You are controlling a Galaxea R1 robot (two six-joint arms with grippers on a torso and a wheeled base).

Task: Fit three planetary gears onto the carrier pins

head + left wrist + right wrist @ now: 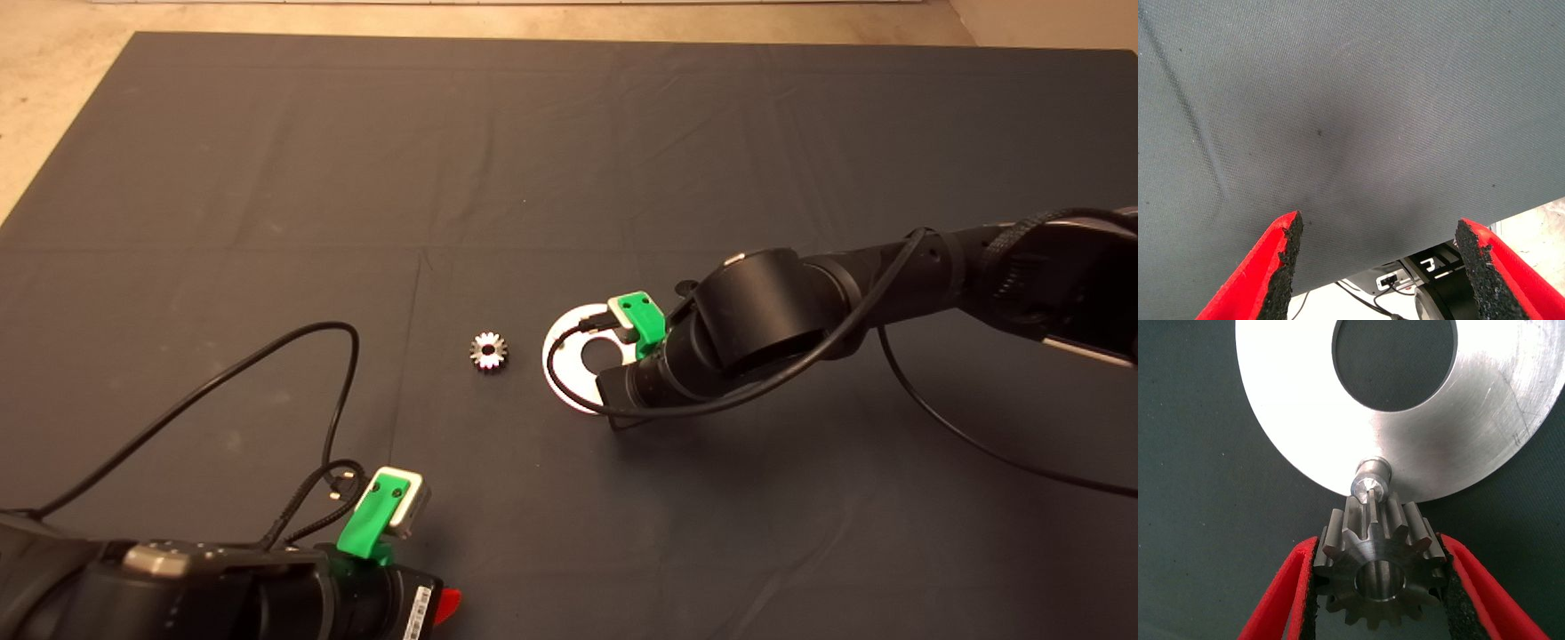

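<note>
While a dark-steel toothed gear (1379,572) is gripped by the right gripper (1378,587) beside a silvery pin (1369,479), another gear (488,351) is left at frame centre.

A dark grey mat (569,133) lay under the left gripper (1381,230), faintly creased. Just beyond that gripper, past the mat's edge, pale floor (1538,227) showed, with black equipment (1438,267) standing on it.

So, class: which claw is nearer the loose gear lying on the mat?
Right. The right claw is over the disc just beside the loose gear, gripping another gear; the left claw waits by the mat's near edge.
</note>
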